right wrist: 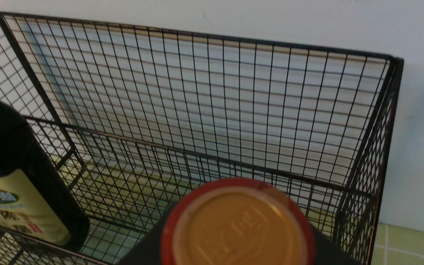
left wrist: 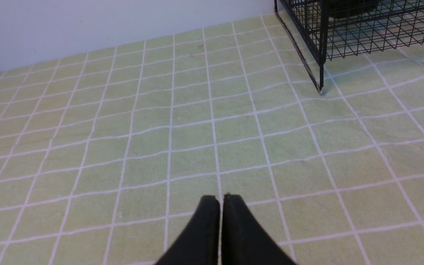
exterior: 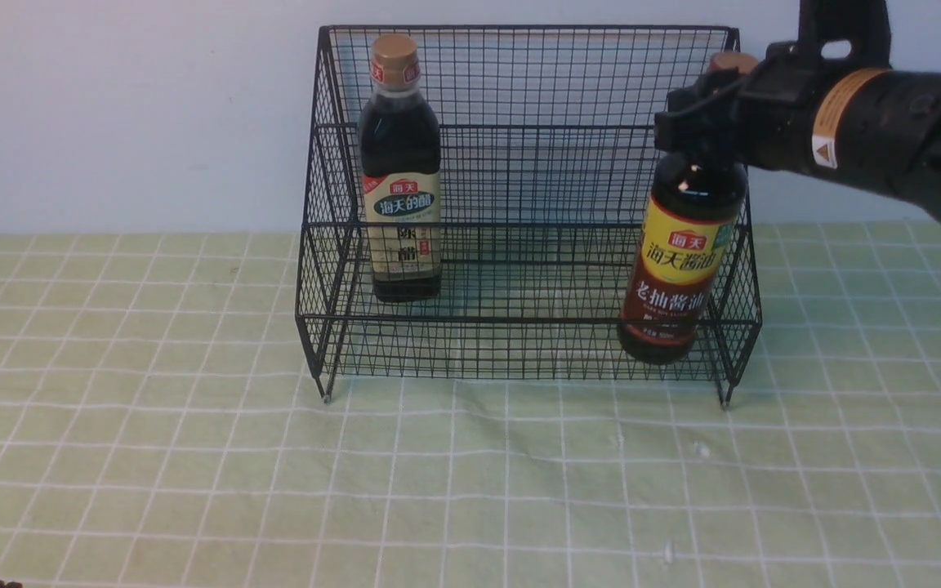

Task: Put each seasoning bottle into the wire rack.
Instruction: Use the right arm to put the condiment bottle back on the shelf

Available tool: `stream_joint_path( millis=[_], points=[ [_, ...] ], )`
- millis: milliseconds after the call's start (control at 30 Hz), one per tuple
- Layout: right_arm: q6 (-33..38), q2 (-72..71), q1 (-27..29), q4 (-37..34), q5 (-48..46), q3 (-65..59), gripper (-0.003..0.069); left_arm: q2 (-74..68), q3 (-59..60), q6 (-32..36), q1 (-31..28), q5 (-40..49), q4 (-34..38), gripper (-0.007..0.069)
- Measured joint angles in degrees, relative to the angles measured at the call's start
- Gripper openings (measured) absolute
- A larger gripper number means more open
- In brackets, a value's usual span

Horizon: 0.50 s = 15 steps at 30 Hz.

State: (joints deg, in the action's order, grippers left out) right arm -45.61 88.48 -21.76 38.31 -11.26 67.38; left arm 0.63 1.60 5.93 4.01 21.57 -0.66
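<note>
The black wire rack (exterior: 528, 163) stands at the back of the table. The squarish seasoning bottle (exterior: 401, 204), gold-capped with a beige-green label, stands upright inside the rack's left part. My right gripper (exterior: 701, 113) is shut on the neck of the round seasoning bottle (exterior: 679, 261), which hangs slightly tilted at the rack's front right corner; I cannot tell whether its base touches the rack. In the right wrist view, that bottle's cap (right wrist: 237, 224) fills the bottom, with the rack (right wrist: 212, 110) and squarish bottle (right wrist: 20, 198) beyond. My left gripper (left wrist: 220, 200) is shut and empty above the cloth.
A green checked tablecloth (exterior: 470, 490) covers the table, and a pale wall stands right behind the rack. In the left wrist view, the rack's front left leg (left wrist: 320, 86) rests on the cloth some way from my left gripper.
</note>
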Motion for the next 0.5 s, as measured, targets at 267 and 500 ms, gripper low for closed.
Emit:
stream_joint_path(
  millis=[267, 500],
  points=[
    [-0.20, 0.21, 0.00, 2.13, 1.15, -1.14, 0.0267, 0.00, 0.00, 0.00, 0.00, 0.00, 0.00, -0.0006],
    [-0.20, -0.57, 0.00, 3.13, 3.09, -1.31, 0.0407, 0.00, 0.00, 0.00, 0.00, 0.00, 0.00, -0.0006]
  ],
)
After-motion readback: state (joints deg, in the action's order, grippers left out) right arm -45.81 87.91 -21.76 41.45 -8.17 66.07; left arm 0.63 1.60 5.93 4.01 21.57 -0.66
